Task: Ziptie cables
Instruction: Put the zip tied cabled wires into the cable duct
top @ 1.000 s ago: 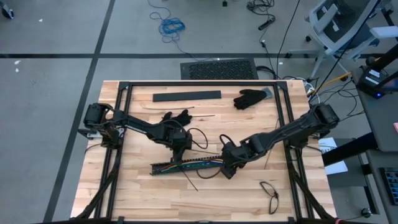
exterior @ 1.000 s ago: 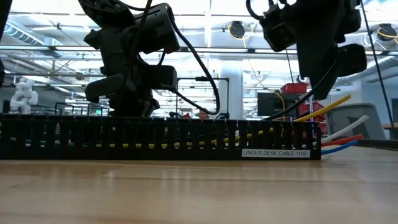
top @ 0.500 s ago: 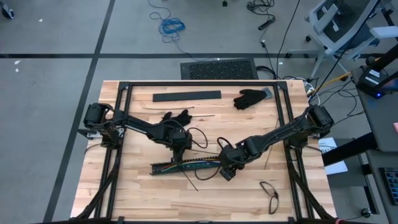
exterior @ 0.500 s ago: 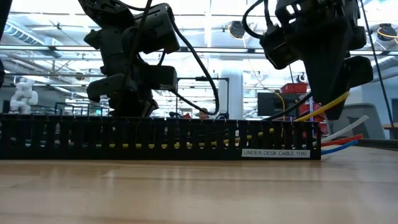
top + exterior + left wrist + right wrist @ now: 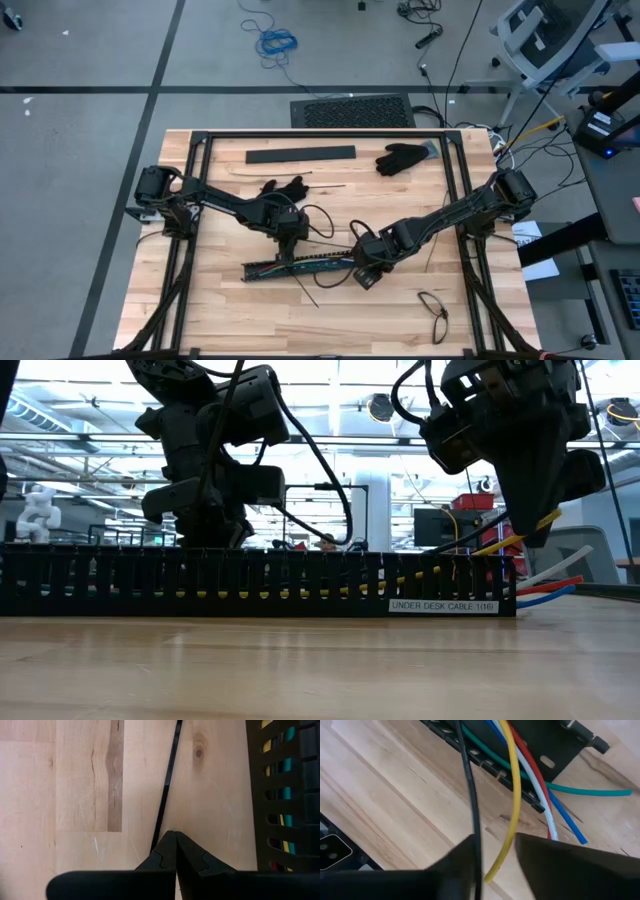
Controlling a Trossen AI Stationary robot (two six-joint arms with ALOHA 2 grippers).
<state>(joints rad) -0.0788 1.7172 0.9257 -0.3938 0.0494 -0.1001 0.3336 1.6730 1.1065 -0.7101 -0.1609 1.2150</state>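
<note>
High view: the left end effector [image 5: 291, 237] sits at the 12 o'clock side of the slotted cable tray [image 5: 300, 266]; the right end effector [image 5: 364, 275] is at its 3 o'clock end.

Left wrist view: fingers pressed together, pinching a black zip tie [image 5: 166, 785].

Right wrist view: fingers spread around the yellow cable [image 5: 512, 795] and black cable [image 5: 469, 795]. Risk: closing may miss the remaining cables.

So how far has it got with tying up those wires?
Done: the cables lie in the slotted black tray, their ends fanning out loose at one end. In hand: the left gripper is shut on a thin black strip beside the tray; the right gripper has its fingers on either side of the yellow cable, with a black cable alongside. Left: no tie shows around the bundle.
</note>
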